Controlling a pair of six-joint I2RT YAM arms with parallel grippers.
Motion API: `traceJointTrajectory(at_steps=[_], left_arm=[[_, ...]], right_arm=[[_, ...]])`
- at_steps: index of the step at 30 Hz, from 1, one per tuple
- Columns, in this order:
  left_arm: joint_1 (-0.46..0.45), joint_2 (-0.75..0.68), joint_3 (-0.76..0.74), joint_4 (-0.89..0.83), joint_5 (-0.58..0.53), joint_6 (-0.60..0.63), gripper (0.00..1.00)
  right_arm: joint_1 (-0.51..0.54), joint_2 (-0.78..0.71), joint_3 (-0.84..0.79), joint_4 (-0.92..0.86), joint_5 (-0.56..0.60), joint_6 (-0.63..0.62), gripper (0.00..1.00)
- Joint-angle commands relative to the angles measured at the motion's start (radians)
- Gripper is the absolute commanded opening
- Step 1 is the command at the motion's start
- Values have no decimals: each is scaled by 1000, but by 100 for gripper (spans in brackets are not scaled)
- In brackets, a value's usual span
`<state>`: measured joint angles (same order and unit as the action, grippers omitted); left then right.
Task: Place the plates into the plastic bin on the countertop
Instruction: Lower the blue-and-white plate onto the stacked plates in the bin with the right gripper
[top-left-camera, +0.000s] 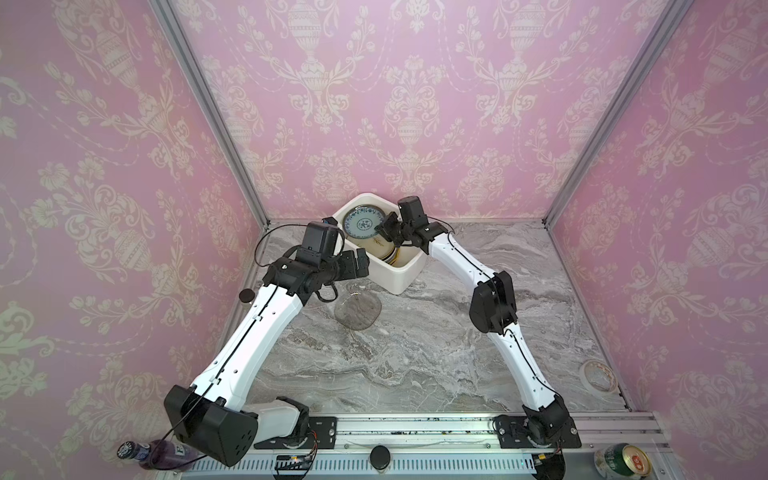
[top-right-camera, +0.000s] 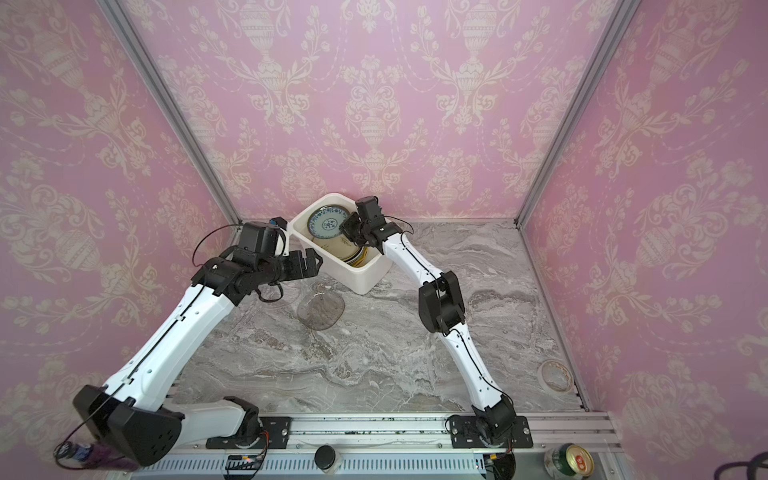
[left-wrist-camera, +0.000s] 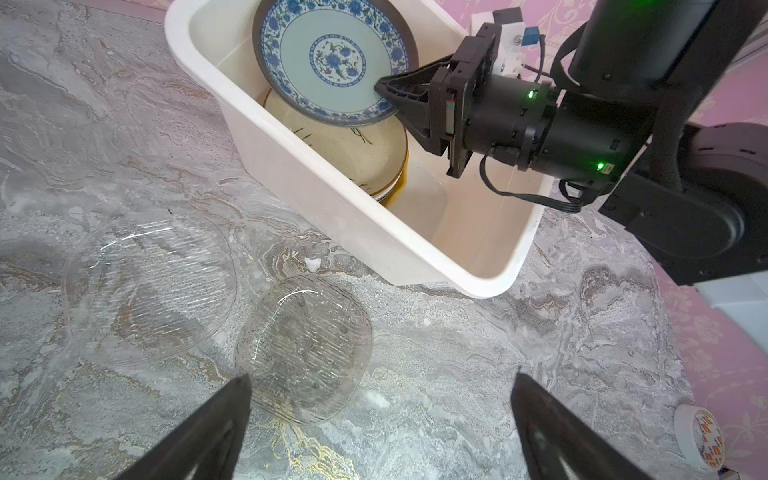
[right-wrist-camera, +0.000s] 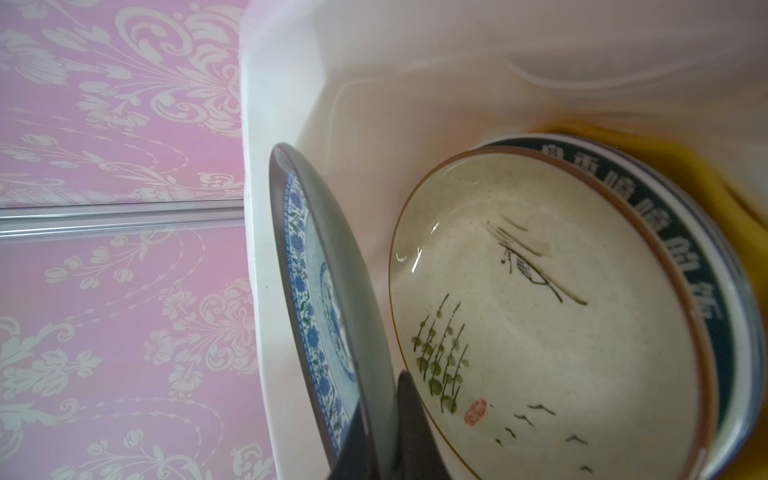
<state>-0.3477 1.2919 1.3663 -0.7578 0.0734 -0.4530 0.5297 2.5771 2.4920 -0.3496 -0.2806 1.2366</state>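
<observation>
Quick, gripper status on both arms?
Left gripper: open, holding nothing.
Right gripper: shut on the blue patterned plate, tilted inside the plastic bin.

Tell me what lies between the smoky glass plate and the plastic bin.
Only a bare strip of countertop, with one small white speck, separates the smoky glass plate from the plastic bin; the left wrist view shows it best.
</observation>
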Motion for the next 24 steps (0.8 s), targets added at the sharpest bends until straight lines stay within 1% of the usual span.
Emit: traceJointTrajectory(at_steps=[1,4,7,10,15,21,24], left_arm=[[12,4,14,-15,23,11,99],[13,2,13,-14,25,11,99],[13,-2,8,-10,27,8,99],[13,-9,6,-11,26,7,99],[13,-16,4,-18,20,10,99],[16,-12,14,-21,19,15,99],[18,-11,14,-23,21,16,99]], right_arm=[[7,11,-36,-8,-10,31,9],[7,-18,-90,29,-14,32,9],[7,-25,-101,41,-40,11,9],[7,-34,-118,23,-35,-12,9],[6,-24,-120,22,-22,-8,10],[2,5,-83,6,-10,1,15],[0,9,-84,6,-5,5,20]])
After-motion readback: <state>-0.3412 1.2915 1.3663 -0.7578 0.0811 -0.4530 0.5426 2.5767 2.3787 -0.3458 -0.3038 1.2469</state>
